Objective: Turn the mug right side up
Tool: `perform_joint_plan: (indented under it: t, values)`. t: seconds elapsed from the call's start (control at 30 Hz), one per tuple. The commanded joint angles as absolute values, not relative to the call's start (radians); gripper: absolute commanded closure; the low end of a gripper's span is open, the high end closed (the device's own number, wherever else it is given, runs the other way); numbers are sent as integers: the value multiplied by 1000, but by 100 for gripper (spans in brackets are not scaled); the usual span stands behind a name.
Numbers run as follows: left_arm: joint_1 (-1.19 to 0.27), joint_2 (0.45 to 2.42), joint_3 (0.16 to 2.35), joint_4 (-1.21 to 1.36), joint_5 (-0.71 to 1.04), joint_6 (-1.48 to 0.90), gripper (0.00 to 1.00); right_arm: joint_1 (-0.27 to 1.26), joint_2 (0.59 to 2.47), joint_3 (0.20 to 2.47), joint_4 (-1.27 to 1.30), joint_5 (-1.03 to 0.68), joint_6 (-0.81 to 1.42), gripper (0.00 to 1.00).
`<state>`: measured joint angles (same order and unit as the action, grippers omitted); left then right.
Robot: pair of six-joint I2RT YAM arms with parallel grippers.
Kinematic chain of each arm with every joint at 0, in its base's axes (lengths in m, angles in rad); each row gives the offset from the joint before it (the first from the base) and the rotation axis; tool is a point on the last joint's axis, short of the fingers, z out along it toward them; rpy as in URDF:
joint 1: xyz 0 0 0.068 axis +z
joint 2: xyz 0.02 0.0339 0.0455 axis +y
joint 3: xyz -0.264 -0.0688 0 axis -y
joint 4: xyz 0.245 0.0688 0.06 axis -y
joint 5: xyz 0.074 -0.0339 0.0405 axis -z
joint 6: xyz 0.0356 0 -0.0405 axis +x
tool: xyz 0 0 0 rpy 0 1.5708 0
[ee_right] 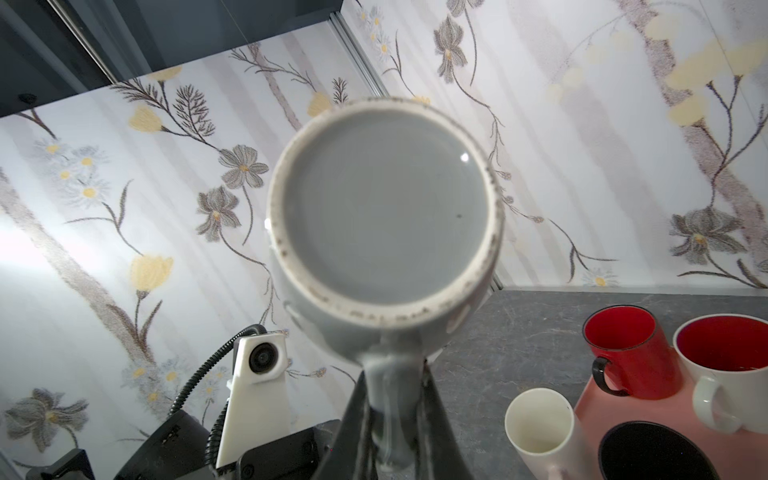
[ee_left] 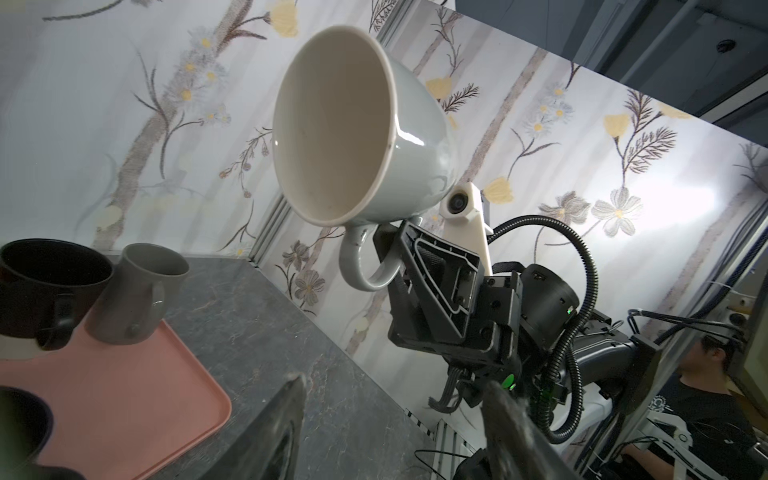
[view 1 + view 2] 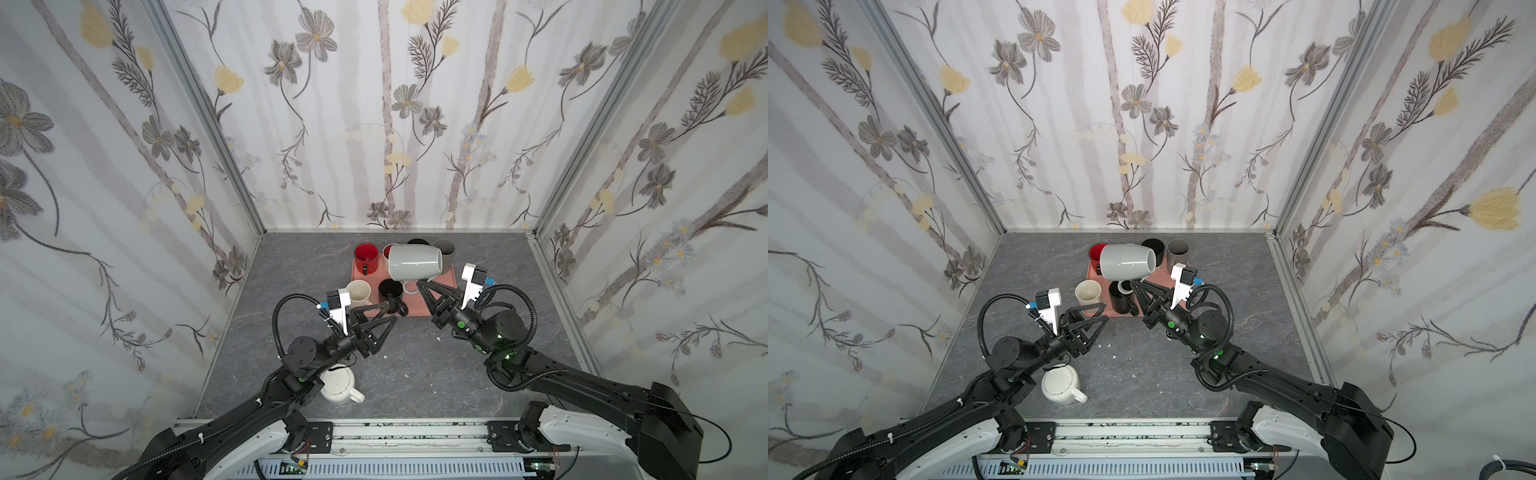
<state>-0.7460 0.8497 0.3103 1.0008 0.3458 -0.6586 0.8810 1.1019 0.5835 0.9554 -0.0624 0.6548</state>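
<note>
A light grey mug (image 3: 413, 262) (image 3: 1127, 262) hangs on its side in the air over the pink tray (image 3: 360, 279). Its mouth (image 2: 332, 137) points left and its base (image 1: 386, 212) points right. My right gripper (image 3: 419, 286) (image 3: 1136, 286) (image 1: 392, 374) is shut on the mug's handle (image 2: 365, 266) from below. My left gripper (image 3: 388, 313) (image 3: 1104, 312) (image 2: 395, 382) is lower, at the tray's front left. It is open with nothing between its fingers. A white mug (image 3: 338, 384) stands upside down on the table by the left arm.
Upright on or beside the tray stand a red mug (image 3: 366, 257), a cream mug (image 3: 358, 291), a black mug (image 3: 390, 293) and a dark grey mug (image 3: 444, 249). Another black mug (image 3: 417, 242) stands at the back. Flowered walls close three sides.
</note>
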Motion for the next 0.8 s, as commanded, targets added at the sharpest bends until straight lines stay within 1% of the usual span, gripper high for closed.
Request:
perform_joint_plan:
  t: [0.0, 0.13, 0.33, 0.43, 0.53, 0.67, 0.73, 0.77]
  values:
    - [-743, 889, 329, 1185, 411, -705, 33, 883, 1121, 593, 1156, -122, 722, 100]
    - [-744, 923, 350, 1218, 414, -712, 38, 888, 1141, 583, 1212, -141, 762, 100]
    - [-742, 959, 384, 1215, 414, -704, 46, 909, 1164, 592, 1230, -159, 768, 100]
    - [-742, 958, 389, 1206, 399, -697, 54, 921, 1167, 588, 1242, -167, 769, 100]
    - [-739, 954, 393, 1189, 387, -689, 61, 933, 1169, 583, 1257, -177, 771, 100]
    - [-738, 951, 397, 1175, 380, -684, 61, 940, 1169, 564, 1305, -176, 785, 100]
    - [-736, 947, 396, 1171, 374, -684, 57, 940, 1166, 560, 1312, -176, 789, 100]
    - [-736, 944, 397, 1172, 372, -684, 57, 940, 1166, 561, 1311, -178, 788, 100]
